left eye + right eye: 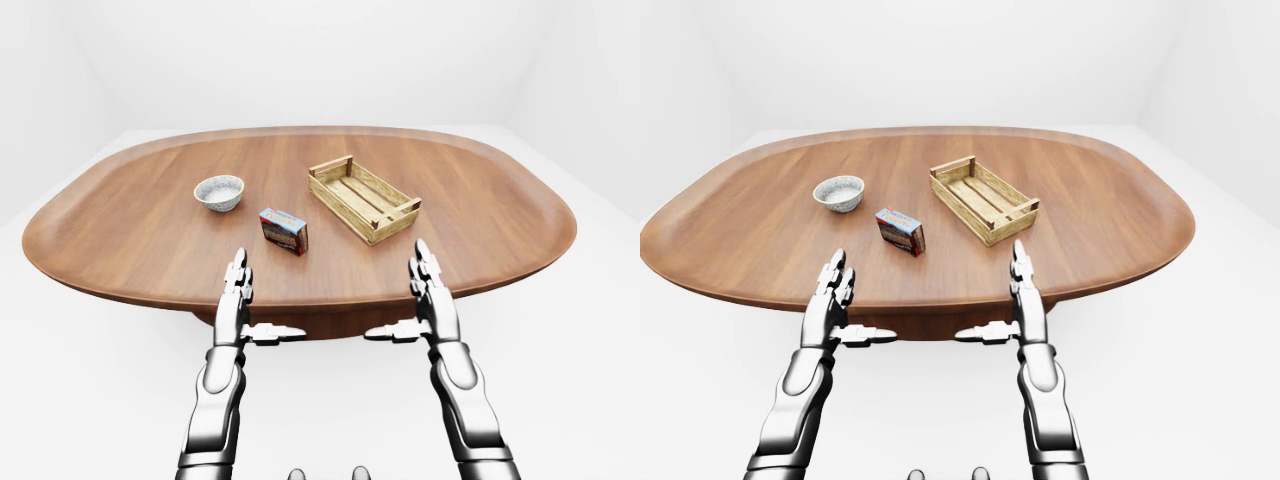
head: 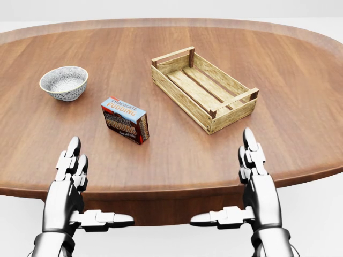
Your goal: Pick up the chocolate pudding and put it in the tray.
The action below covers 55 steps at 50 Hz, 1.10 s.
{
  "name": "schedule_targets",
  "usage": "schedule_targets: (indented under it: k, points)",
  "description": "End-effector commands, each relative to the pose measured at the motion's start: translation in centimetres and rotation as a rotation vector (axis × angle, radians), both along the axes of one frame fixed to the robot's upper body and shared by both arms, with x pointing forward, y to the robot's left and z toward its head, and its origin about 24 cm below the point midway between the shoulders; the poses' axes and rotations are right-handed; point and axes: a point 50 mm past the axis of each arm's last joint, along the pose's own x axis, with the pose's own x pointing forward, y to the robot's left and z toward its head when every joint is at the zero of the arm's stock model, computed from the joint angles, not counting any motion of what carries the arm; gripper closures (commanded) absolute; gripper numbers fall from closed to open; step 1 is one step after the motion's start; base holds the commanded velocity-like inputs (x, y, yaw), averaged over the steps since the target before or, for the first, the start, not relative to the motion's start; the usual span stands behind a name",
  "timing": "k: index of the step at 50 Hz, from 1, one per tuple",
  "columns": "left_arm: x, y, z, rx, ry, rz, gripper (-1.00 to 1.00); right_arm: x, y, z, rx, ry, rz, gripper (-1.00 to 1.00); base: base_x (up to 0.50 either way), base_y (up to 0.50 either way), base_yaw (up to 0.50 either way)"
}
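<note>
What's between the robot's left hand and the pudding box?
Nothing but bare wooden table. In the head view, the left hand hovers open near the table's edge, and the chocolate pudding box sits apart from it.

on the table, in the head view, the pudding sat near the middle, the bowl up and to its left, the tray to its upper right. all three stood apart. both hands were below the table's near edge.
</note>
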Motion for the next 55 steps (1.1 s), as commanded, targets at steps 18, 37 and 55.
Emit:
schedule_targets:
  k: [18,37,55]
  points:
    - [-0.1,0.0,0.1,0.000,0.000,-0.001,-1.00,-4.1,0.0,7.5,-0.227,-0.345,-0.109,-1.00,0.00,0.00,0.00]
    - [-0.1,0.0,0.1,0.000,0.000,-0.002,-1.00,-4.5,-0.1,8.1,-0.227,-0.372,-0.124,-1.00,0.00,0.21,0.00]
    - [-0.1,0.0,0.1,0.000,0.001,-0.001,-1.00,-4.3,-0.1,7.8,-0.214,-0.358,-0.115,-1.00,0.00,0.12,0.00]
